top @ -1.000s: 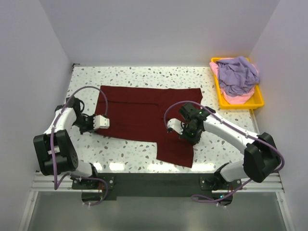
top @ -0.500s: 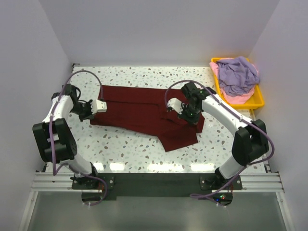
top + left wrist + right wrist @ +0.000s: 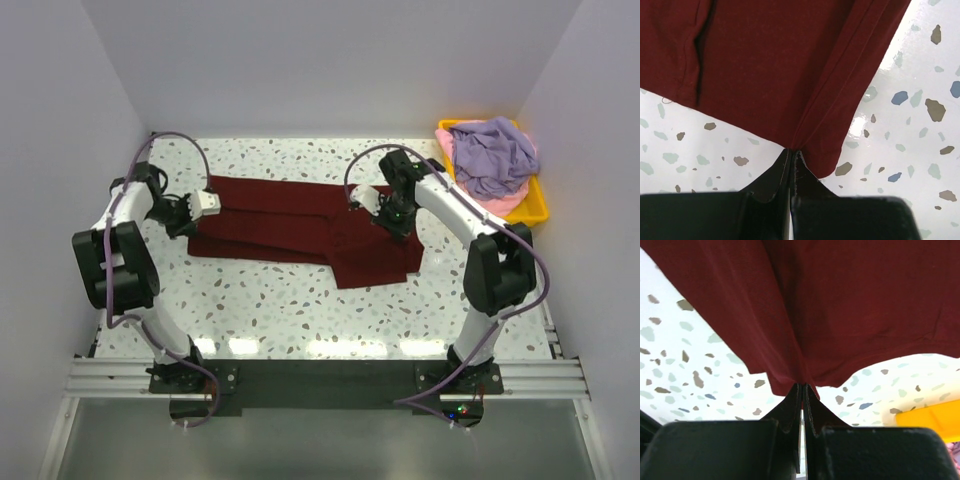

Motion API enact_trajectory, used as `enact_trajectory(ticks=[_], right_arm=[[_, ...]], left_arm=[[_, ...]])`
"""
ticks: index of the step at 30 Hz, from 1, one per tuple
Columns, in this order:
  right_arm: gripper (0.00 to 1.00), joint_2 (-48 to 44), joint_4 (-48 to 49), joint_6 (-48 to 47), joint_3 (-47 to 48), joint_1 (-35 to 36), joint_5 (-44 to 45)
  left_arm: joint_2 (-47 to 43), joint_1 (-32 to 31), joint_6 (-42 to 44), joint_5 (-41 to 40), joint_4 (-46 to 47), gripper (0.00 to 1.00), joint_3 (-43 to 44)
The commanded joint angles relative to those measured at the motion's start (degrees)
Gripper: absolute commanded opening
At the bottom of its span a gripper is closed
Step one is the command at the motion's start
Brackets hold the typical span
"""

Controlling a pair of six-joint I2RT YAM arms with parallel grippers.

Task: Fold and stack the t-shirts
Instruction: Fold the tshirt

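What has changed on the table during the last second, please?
The left gripper and right gripper, both shut on the maroon shirt, carried its near edge toward the far side, folding it over itself. The lavender shirt and pink shirt stayed in the yellow tray.

The pale pink t-shirt (image 3: pixel 495 207) lies almost wholly buried under the lavender t-shirt (image 3: pixel 492 155), with only strips at its near edge and its left and right sides showing. Together they cover the floor of the yellow tray (image 3: pixel 535 213), leaving just the rim.

The dark maroon t-shirt (image 3: pixel 290 225) is doubled over itself on the counter (image 3: pixel 280 300), so its lower layers are concealed.

In the left wrist view this shirt runs off the top and left edges. The left gripper (image 3: pixel 791 156) is cut by the bottom edge, and the bit of hem inside its pinch is hidden.

The right gripper (image 3: pixel 802 390) is cropped the same way. There the tray appears only as a corner at the right edge.
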Motion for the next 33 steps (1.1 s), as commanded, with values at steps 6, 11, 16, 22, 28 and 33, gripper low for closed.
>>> enact_trajectory(ticks=[6, 11, 16, 22, 28, 33], right_arm=[[0.0, 6.1, -1.9, -2.7, 9.1, -2.4, 0.8], [0.0, 9.1, -2.1, -3.2, 11.8, -3.1, 0.9], [0.0, 12.4, -4.0, -3.3, 16.0, -3.9, 0.7], [0.0, 15.5, -4.3, -3.7, 19.0, -5.1, 1.1], [0.0, 17.3, -3.0, -3.6, 19.7, -5.3, 1.6], [0.0, 18.6, -1.9, -3.2, 20.6, -5.3, 2.3]], left_arm=[[4.5, 0.3, -3.0, 2.3, 2.2, 0.0, 7.5], [6.5, -1.0, -4.7, 1.3, 3.1, 0.0, 8.8], [8.3, -2.1, -5.8, 0.8, 5.3, 0.0, 9.9], [10.0, -3.7, -6.5, -0.2, 7.0, 0.0, 11.0], [12.0, -4.1, -7.7, -1.1, 8.3, 0.0, 11.9], [13.4, -4.1, -8.5, -2.5, 9.2, 0.0, 12.5]])
